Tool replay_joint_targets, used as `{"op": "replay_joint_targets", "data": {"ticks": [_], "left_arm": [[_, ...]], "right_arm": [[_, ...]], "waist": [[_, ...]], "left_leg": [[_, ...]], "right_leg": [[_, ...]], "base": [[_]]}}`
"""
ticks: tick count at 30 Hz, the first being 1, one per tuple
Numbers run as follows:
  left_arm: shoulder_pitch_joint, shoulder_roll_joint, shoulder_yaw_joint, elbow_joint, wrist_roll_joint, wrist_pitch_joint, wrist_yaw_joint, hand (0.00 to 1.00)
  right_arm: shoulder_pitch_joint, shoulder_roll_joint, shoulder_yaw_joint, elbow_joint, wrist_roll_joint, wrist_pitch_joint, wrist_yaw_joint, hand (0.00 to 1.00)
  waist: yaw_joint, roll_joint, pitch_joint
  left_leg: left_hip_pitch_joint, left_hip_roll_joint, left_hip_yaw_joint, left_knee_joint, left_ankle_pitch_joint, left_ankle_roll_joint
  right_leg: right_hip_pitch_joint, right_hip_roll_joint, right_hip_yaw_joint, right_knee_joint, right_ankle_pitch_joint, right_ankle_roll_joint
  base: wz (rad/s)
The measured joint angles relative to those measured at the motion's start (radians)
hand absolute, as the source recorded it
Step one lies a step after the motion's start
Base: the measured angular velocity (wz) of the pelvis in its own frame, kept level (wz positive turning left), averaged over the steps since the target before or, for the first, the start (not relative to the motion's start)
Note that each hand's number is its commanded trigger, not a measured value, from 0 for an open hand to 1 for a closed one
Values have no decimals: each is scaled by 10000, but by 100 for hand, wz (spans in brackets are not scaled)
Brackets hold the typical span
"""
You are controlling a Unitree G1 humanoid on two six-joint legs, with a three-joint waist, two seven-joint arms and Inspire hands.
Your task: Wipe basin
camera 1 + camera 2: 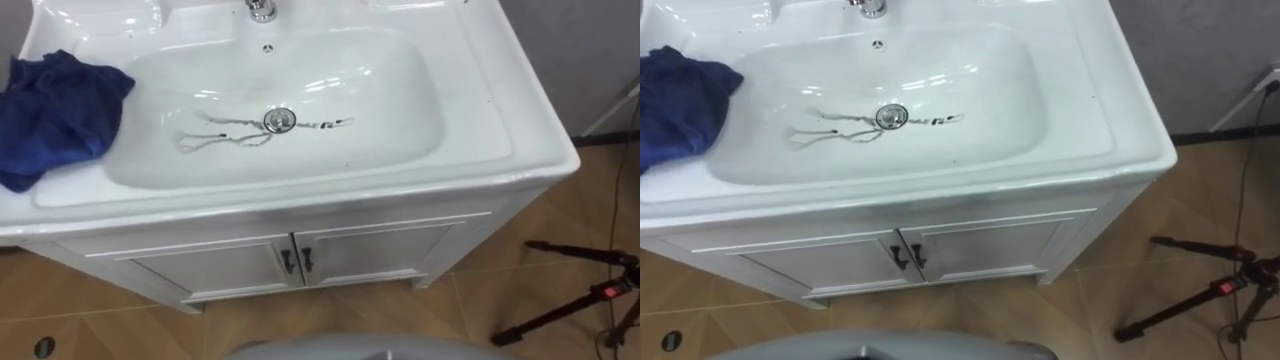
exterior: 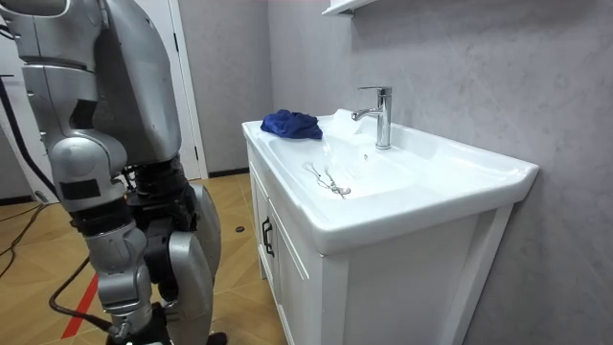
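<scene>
a: which step is this?
b: the very start, i'd judge. the blue cloth [image 1: 55, 115] lies bunched on the surface at the left rim of the basin [image 1: 400, 110], with nothing holding it. grey streaks [image 1: 215, 135] run across the bowl beside the drain [image 1: 280, 120].
a: and the hands?
b: i cannot tell whether they're wide or narrow.
a: next move?
b: probably a reach left to the cloth, a firm close round it, then a drag over those streaks.
a: anything in the way?
b: the tap [image 2: 381, 115] at the back rim needs working round. the cabinet doors [image 1: 380, 250] below are closed, and a tripod [image 1: 580, 300] stands on the floor to the right, well apart.
</scene>
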Motion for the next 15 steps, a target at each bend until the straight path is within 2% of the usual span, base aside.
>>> {"op": "replay_joint_targets", "data": {"ticks": [3,6,10,14,15], "left_arm": [[68,37,764,-247,-436,-62,518,0],[142,137,1296,-558,-1254,-320,988,0],[511,219,1926,-1269,-2329,-511,1688,0],[441,448,2217,-1589,-2322,-801,2253,0],[377,484,2324,-2004,-2315,-852,2467,0]], "right_arm": [[31,-126,10,-1,-6,17,30,0],[46,-241,95,59,-6,17,121,0],[37,-506,-33,57,-4,-17,102,0],[60,-634,-33,-67,-167,-76,109,0],[38,-670,-58,-72,-231,-127,108,0]], "waist": [[346,109,2],[701,179,12],[772,339,-6],[934,438,-10],[967,467,-21]], "left_leg": [[-3,-2,-26,14,0,-1],[-28,-24,-83,1,4,-4],[-58,-106,-251,6,10,2],[-14,-114,-367,-22,11,2],[-75,-129,-493,0,13,1]], "right_leg": [[-1,-8,-49,8,-5,-8],[0,-30,-126,-3,-8,-6],[73,-101,-362,-4,-16,10],[146,-100,-478,8,-28,26],[145,-103,-580,0,-28,26]], "base": [[0],[4],[11],[9],[21]]}}
